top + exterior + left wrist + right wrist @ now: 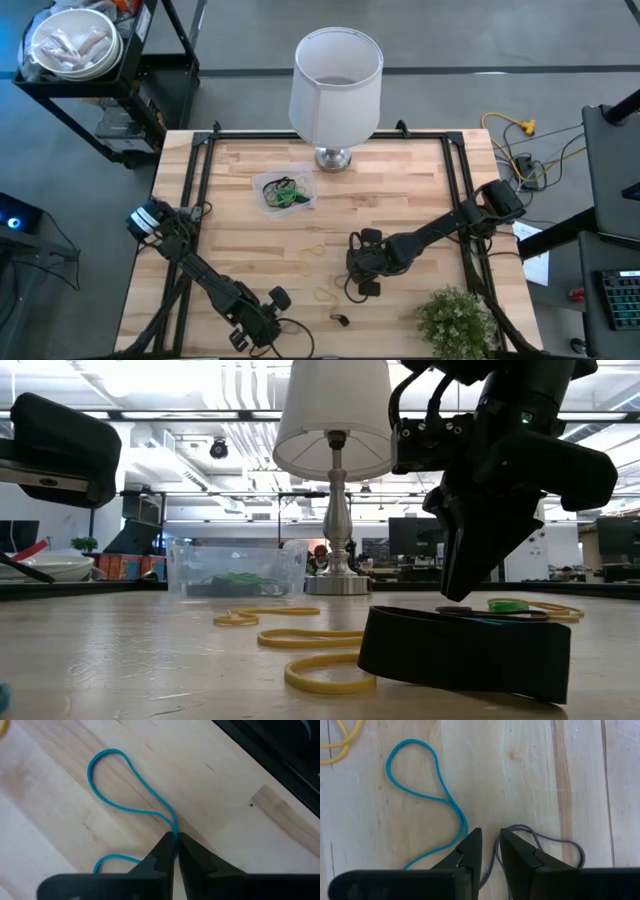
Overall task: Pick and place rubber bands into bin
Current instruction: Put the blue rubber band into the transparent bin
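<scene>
The clear bin [286,192] [235,571] sits before the lamp with green and black bands inside. Loose rubber bands lie on the wood: tan [312,251], yellow [325,295] [320,660], black [340,320] [465,650]. My left gripper [252,328] [175,838], near the table's near edge, is shut on a blue band [125,785]. My right gripper [362,275] [490,839] points down mid-table, open by a narrow gap. A grey band [555,845] has one strand running into that gap, and another blue band [420,780] lies just beside one finger. My left gripper pinches the blue band between its fingertips where two strands cross [173,826], coming from above and slanting down. The loop [107,757] beyond the fingers lies flat and slack on the table, and another stretch [112,860] shows beside one finger.
A white lampshade on a silver base [337,85] [335,480] stands at the far edge behind the bin. A small green plant [455,320] sits at the near right corner. A cart with a white bowl [75,45] stands beyond the far left corner.
</scene>
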Tool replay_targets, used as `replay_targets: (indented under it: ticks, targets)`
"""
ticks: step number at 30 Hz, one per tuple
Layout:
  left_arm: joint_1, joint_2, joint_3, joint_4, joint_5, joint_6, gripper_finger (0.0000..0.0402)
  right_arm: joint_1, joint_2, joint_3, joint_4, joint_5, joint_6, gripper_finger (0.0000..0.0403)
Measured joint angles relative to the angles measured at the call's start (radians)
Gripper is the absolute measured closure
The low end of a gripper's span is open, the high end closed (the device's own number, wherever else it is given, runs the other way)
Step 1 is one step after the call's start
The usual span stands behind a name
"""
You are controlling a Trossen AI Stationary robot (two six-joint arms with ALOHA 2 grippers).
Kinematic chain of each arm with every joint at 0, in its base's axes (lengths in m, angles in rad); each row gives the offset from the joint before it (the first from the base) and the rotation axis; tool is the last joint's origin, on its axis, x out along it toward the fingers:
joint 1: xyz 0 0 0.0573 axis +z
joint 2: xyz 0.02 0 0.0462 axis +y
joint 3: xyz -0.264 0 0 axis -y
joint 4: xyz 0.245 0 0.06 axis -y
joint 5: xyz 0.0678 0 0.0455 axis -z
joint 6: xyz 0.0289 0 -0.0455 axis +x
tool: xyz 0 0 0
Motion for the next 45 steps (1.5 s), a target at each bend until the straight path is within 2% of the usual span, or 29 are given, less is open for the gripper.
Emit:
replay_targets:
  ticks: [7,14,17,26,34,40,45]
  targets:
    - [0.0,-0.015,-0.003,-0.025,-0.071,0.001,0.0401,0.0,0.0,0.0,0.0,0.0,0.001,0.034]
    - [-0.005,-0.063,0.041,-0.192,-0.412,-0.023,0.0401,0.0,0.0,0.0,-0.001,0.0,0.003,0.0343]
    - [-0.006,-0.08,0.049,-0.245,-0.524,-0.051,0.0401,0.002,0.0,0.0,0.0,0.0,0.003,0.0344]
    - [0.015,-0.175,0.036,-0.318,-0.782,-0.054,0.0401,0.008,0.0,-0.002,0.003,-0.001,0.003,0.0344]
    - [0.077,-0.293,0.01,-0.42,-1.037,-0.053,0.0401,0.008,0.0,-0.004,0.005,0.0,0.003,0.0342]
    - [0.18,-0.415,-0.014,-0.492,-1.12,-0.043,0.0401,0.008,0.0,-0.004,0.007,0.0,0.003,0.0345]
    - [0.298,-0.518,-0.056,-0.48,-1.135,0.026,0.0401,0.008,0.0,-0.004,0.007,0.0,0.003,0.0341]
